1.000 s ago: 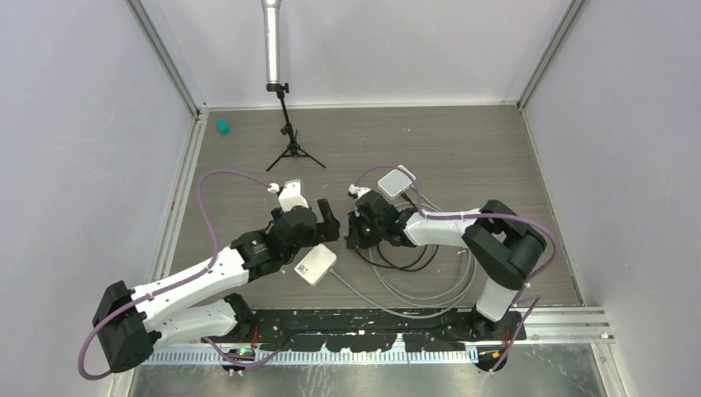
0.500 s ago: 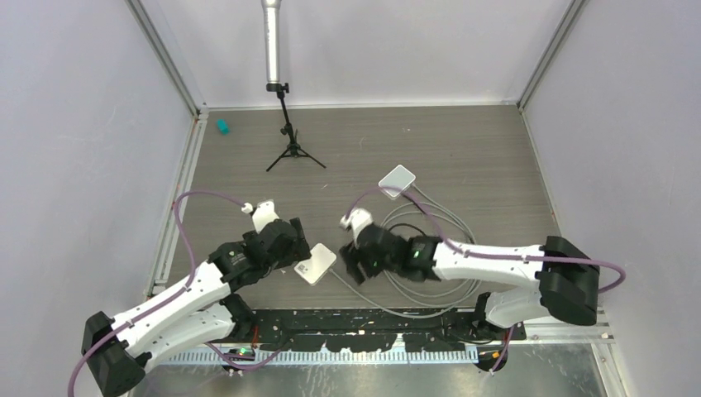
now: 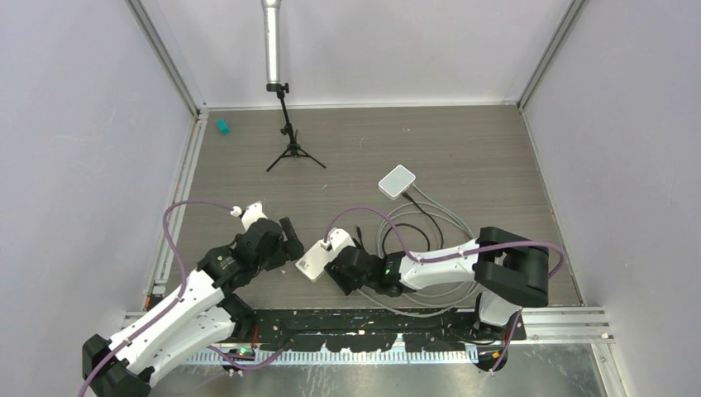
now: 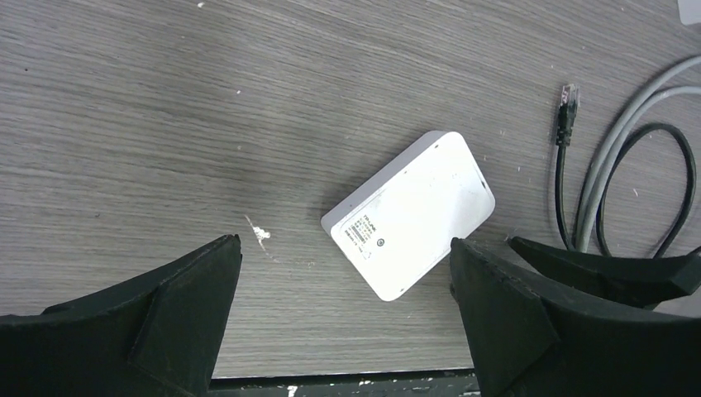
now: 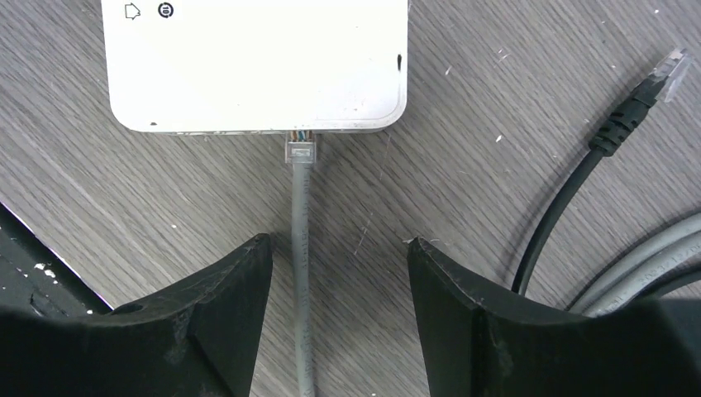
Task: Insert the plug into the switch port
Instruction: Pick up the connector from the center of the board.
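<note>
The grey wood-grain desk lies bare across most of its far half, with a small tripod and a teal object near the back wall. Both arms reach low along the near edge. Coiled grey cable and a black cable fill the right side, below a second white box. The white switch sits askew, close to the desk's front rail, with open wood to its left. The left pincer hovers above it, spread fully and holding nothing. The right pincer is parted wide, its fingers straddling the grey lead without touching it. The plug is seated in the port on the switch's edge.
</note>
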